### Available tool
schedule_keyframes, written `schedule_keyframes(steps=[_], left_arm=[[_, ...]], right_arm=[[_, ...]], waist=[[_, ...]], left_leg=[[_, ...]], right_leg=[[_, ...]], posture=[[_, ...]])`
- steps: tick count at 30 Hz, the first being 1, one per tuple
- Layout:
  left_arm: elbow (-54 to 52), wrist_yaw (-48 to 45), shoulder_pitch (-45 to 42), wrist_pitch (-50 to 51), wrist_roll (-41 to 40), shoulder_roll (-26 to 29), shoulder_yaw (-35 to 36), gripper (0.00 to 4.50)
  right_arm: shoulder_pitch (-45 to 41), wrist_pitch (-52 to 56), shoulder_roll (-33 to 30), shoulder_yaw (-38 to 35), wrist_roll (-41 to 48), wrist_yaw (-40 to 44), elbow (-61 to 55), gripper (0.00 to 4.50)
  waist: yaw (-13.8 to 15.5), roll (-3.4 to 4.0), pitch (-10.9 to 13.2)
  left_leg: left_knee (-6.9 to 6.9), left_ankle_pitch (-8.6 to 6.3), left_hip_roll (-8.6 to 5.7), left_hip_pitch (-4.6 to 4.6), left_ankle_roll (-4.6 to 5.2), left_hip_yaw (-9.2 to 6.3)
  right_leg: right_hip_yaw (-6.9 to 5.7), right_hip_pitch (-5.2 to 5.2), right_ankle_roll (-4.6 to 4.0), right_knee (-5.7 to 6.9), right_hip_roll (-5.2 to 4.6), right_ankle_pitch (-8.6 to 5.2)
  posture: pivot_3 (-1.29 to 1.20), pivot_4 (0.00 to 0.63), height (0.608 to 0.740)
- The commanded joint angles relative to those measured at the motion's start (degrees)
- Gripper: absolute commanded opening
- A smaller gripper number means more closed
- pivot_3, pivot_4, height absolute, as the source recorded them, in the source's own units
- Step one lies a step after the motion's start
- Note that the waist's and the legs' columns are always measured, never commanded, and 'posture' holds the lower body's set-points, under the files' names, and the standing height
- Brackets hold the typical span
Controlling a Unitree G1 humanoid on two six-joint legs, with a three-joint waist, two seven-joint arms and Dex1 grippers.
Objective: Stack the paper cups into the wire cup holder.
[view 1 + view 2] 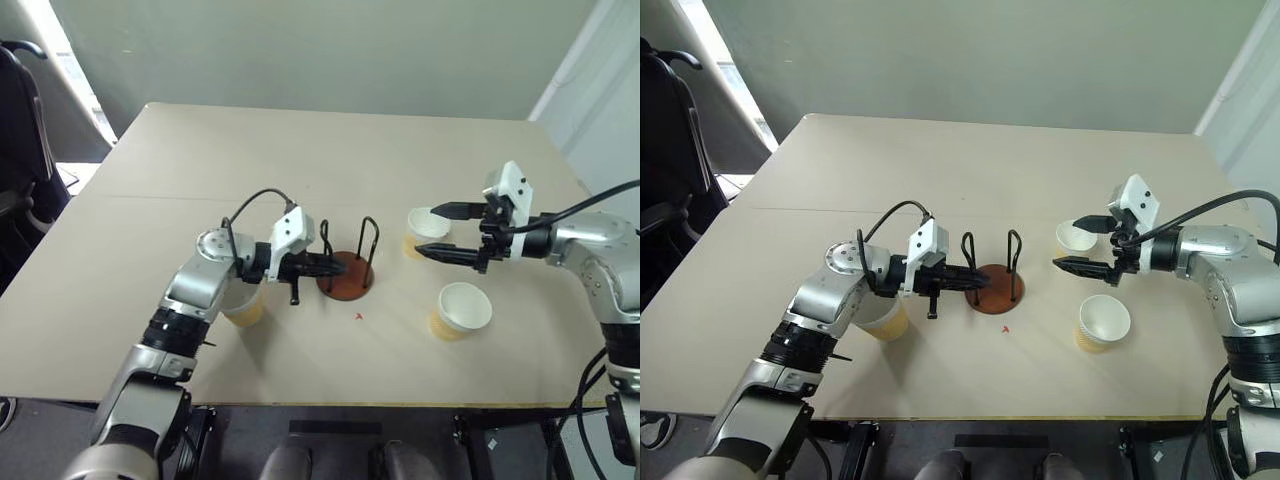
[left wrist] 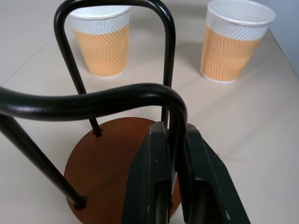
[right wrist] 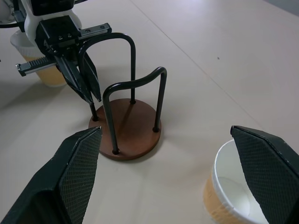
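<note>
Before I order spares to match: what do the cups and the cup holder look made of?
The cups look like paper: matte tan sleeve with embossed diagonal ribbing, white band and rolled white rim. The cup holder seems to have a smooth reddish-brown disc base, possibly wood or plastic, with glossy black bent wire loops, probably coated metal, set into holes. The left gripper is shut on one loop.
</note>
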Motion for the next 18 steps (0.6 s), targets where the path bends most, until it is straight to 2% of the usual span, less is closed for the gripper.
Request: schedule_keyframes(steps=[1,18], left_arm=[[0.36,-0.86,-0.94,-0.63,0.42,-1.36,-1.13,0.03],[0.45,-2.32,-2.75,0.0,0.89,-2.41,-1.87,0.03]], right_arm=[[0.53,-0.03,-1.59,-2.32,1.18,0.38,-2.88,4.5],[2.29,-0.45,-5.56,-2.51,1.9,4.11,-4.14,4.5]], waist=[[0.06,0.0,0.0],[0.03,0.0,0.0]], left_leg=[[0.03,0.0,0.0,0.01,0.0,0.0],[0.14,-0.02,0.0,0.0,0.03,0.14]], right_leg=[[-0.01,0.02,0.0,0.0,0.0,0.0],[0.0,0.05,0.05,0.01,0.02,0.02]], posture=[[0.0,0.15,0.74],[0.0,0.15,0.74]])
